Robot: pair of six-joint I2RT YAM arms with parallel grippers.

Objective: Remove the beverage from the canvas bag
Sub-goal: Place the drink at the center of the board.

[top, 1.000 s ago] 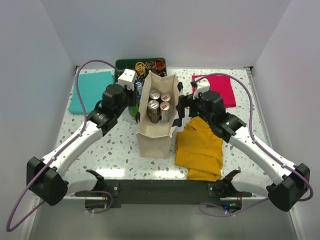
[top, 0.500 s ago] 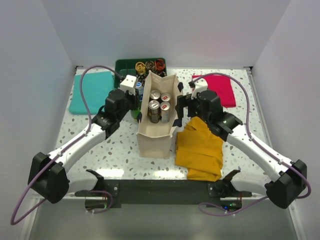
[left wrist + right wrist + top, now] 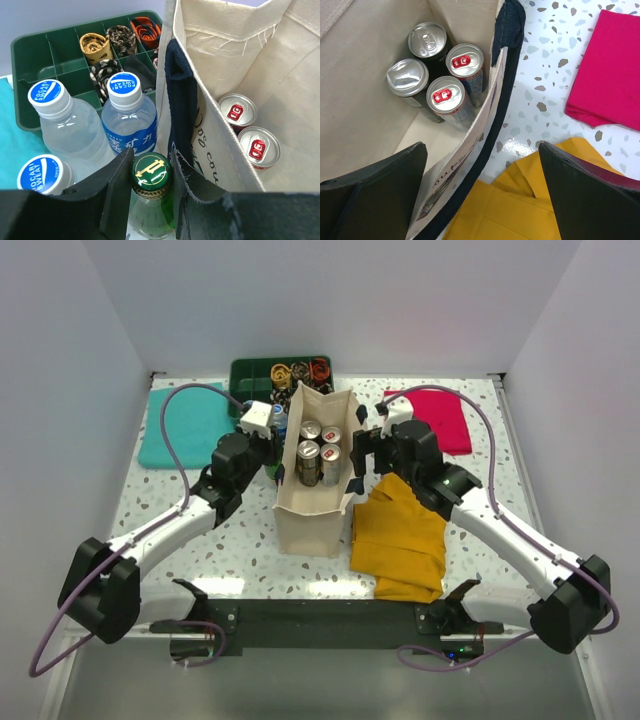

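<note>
The cream canvas bag (image 3: 310, 515) stands open at the table's middle, with several beverage cans (image 3: 318, 445) upright inside. In the left wrist view, my left gripper (image 3: 151, 185) is shut on the capped neck of a green glass bottle (image 3: 151, 172). The bottle stands outside the bag, against its left wall and navy strap (image 3: 181, 100). My right gripper (image 3: 482, 165) is open and straddles the bag's right wall (image 3: 480, 130), one finger inside, one over the table. Silver and black cans (image 3: 447, 97) sit just beyond it.
Three clear bottles with blue-and-white caps (image 3: 125, 90) stand left of the bag. Behind them is a green compartment tray (image 3: 250, 372) of rolled items. A teal cloth (image 3: 180, 420) lies far left, a pink cloth (image 3: 435, 415) far right, and a mustard-yellow cloth (image 3: 400, 535) beside the bag.
My left wrist has moved down a little beside the bag, still shut on the bottle. The right arm has barely shifted.
</note>
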